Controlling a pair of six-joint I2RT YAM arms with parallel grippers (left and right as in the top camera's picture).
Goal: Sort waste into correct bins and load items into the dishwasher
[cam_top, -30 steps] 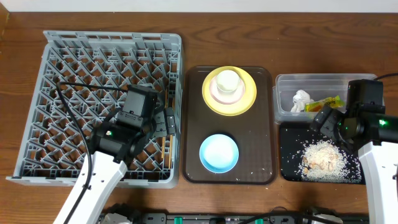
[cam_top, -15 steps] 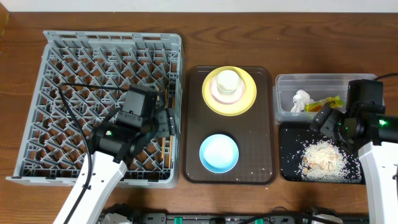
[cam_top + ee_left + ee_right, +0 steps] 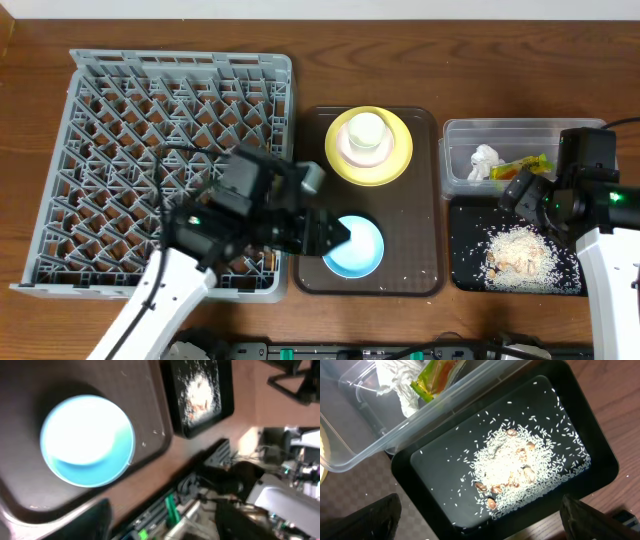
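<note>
Left pincer wide and empty, we hover at the blue bowl, seemingly to load it; next we likely grip its rim.

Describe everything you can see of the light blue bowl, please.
The light blue bowl is round, smooth and glossy, perhaps plastic, paler inside. It stands upright and empty on the near half of the brown tray, apart from the yellow plate farther back. From overhead the left gripper overlaps its left rim; contact cannot be told.
</note>
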